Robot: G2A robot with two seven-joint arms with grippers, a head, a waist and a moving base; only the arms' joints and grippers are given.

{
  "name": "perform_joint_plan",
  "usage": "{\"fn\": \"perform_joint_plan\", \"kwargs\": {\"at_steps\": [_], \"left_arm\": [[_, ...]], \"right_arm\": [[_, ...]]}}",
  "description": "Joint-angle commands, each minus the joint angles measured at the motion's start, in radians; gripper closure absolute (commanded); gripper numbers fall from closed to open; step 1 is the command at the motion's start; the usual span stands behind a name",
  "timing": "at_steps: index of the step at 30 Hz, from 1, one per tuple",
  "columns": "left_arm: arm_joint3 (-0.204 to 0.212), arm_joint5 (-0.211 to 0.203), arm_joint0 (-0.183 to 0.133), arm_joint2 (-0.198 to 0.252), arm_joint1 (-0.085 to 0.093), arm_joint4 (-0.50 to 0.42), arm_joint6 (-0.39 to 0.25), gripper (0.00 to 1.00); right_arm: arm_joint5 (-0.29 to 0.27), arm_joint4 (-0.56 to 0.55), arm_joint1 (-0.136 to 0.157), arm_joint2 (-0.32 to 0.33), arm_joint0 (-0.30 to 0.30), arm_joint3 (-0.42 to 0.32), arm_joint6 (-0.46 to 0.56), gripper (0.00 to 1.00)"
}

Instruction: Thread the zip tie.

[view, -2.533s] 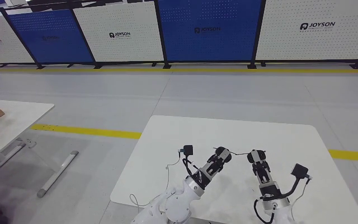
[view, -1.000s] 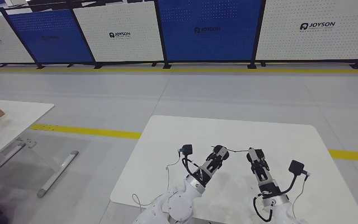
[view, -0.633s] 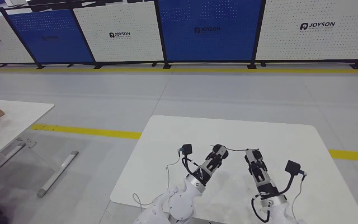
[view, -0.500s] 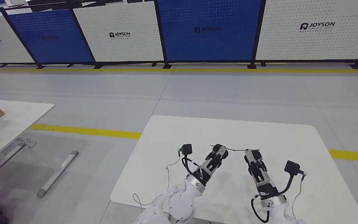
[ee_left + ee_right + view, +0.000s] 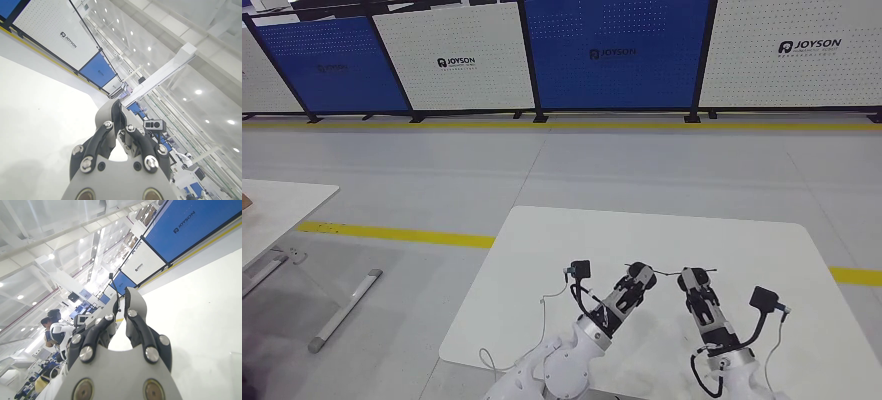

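1. currently the zip tie [image 5: 666, 271] is held clear of the tabletop [image 5: 572, 250], a thin dark line strung between the two tools, over the robot's side of the surface.
2. long axis: it runs side to side across the robot's front, roughly level. one end is at the left tool [image 5: 642, 271] and the other at the right tool [image 5: 694, 272], with a short stub poking out past the right one.
3. left tool: in the left wrist view the pads [image 5: 115, 113] are pressed together with a thin dark line pinched between them. i take that for the strap seen edge-on, so it is closed on the tie.
4. right tool: drawn in narrow. in the right wrist view the strap rises from between the fingers [image 5: 136, 302] and curves off to a small blocky end, probably the head. i judge it to be gripping, though a sliver of light shows beside the strap.
5. relation that matters: each tool sits at its own end of the tie, so neither arm is nearer. the tools are near each other but apart, with bare strap between them. threading will need the tail brought round to the head's slot, so this straight lie must become a loop. which end is the tail in the top view: cannot tell.
6. writing: the blue and white pegboard panels [image 5: 617, 50] behind each carry a logo and a printed word, legible but not copied here. a yellow line [image 5: 392, 234] runs along the floor past the tabletop.
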Motion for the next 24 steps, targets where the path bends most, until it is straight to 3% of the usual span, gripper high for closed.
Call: {"fn": "perform_joint_plan", "kwargs": {"at_steps": [1,12,24], "left_arm": [[-0.002,-0.001,0.002,-0.001,0.000,0.002,0.000,1.00],[-0.021,-0.039,0.012,0.005,0.001,0.048,-0.025,1.00],[-0.031,0.018,0.025,-0.001,0.000,0.109,0.004,1.00]], "right_arm": [[0.002,-0.001,0.000,0.000,0.000,-0.001,0.001,1.00],[-0.019,0.027,0.002,0.002,0.000,-0.001,0.028,1.00],[-0.036,0.084,0.006,0.026,-0.002,-0.001,0.064,1.00]]}}
